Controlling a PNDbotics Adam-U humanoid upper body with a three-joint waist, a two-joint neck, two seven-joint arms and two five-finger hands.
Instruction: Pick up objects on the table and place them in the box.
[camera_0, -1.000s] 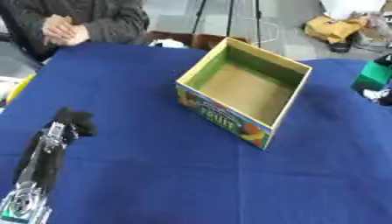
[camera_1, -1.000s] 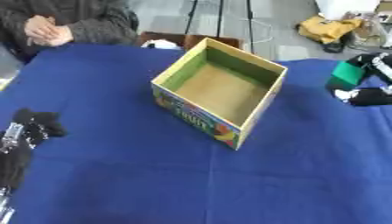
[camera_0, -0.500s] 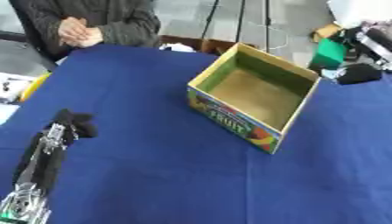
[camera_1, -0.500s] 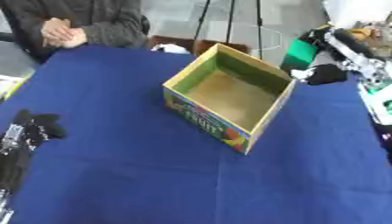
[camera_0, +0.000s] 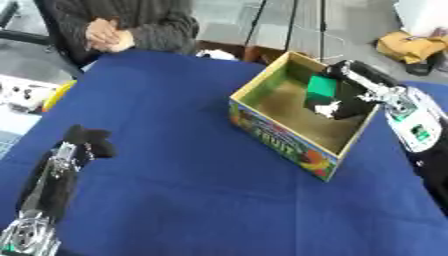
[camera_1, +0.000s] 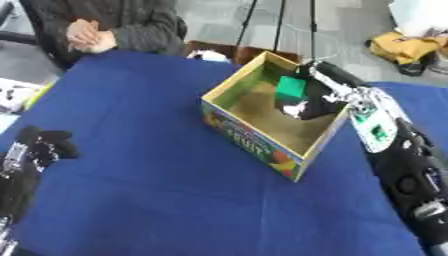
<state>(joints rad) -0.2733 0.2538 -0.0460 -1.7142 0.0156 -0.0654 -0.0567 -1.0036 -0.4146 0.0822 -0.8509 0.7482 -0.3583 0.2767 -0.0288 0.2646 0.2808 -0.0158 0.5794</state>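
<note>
An open cardboard box with fruit pictures on its side stands on the blue table, right of centre. My right hand reaches over the box's right wall, its fingers curled round a green block held above the box's inside. My left hand is held above the table at the left, its dark fingers curled and holding nothing, with the arm running down to the lower left corner.
A person sits at the far edge of the table with hands clasped. A yellow thing shows at the table's left edge. Tripod legs and a yellow bag stand on the floor beyond.
My right hand has carried the green block from beside the box's far right corner to over its inside. The camera has shifted, so the whole scene sits differently. The left hand stays put.
</note>
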